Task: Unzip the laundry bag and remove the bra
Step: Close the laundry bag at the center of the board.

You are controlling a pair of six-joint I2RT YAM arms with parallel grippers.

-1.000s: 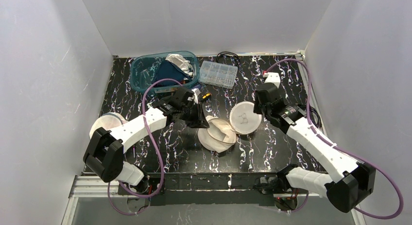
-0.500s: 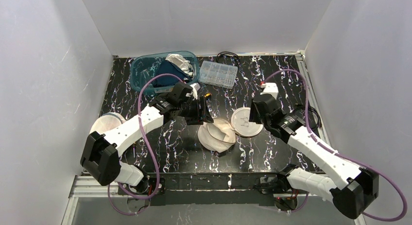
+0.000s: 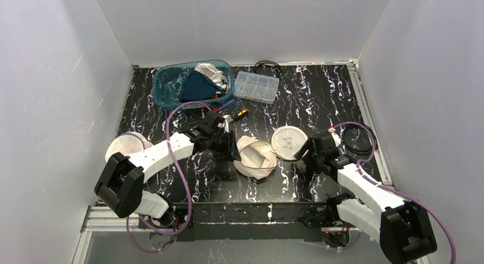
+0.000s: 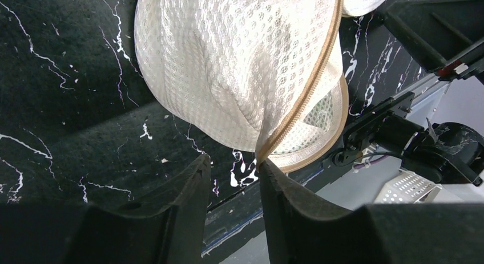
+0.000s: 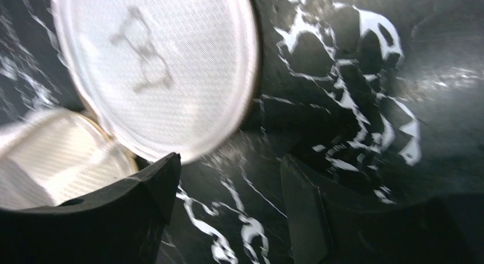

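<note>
The laundry bag point(image 3: 255, 157) is a round white mesh case with a beige zipper, lying unzipped at the table's middle. Its flat lid point(image 3: 288, 141), printed with a bra outline, lies folded out to the right. The bra is hidden; I cannot make it out inside the bag. My left gripper point(image 3: 231, 147) is low at the bag's left side, jaws apart with nothing between them. In the left wrist view its right fingertip point(image 4: 268, 170) touches the bag's zipper edge point(image 4: 297, 121). My right gripper point(image 5: 228, 161) is open, empty, just in front of the lid point(image 5: 154, 76).
A teal bin point(image 3: 169, 84) of clothes and a clear organiser box point(image 3: 257, 86) stand at the back. Another round white case point(image 3: 126, 144) lies at the left, a black cable coil point(image 3: 358, 142) at the right. The table's front edge is close in front of the bag.
The right gripper has opened, let go of the lid and drawn back toward the near edge; the lid now lies flat. The left gripper dropped down beside the bag.
</note>
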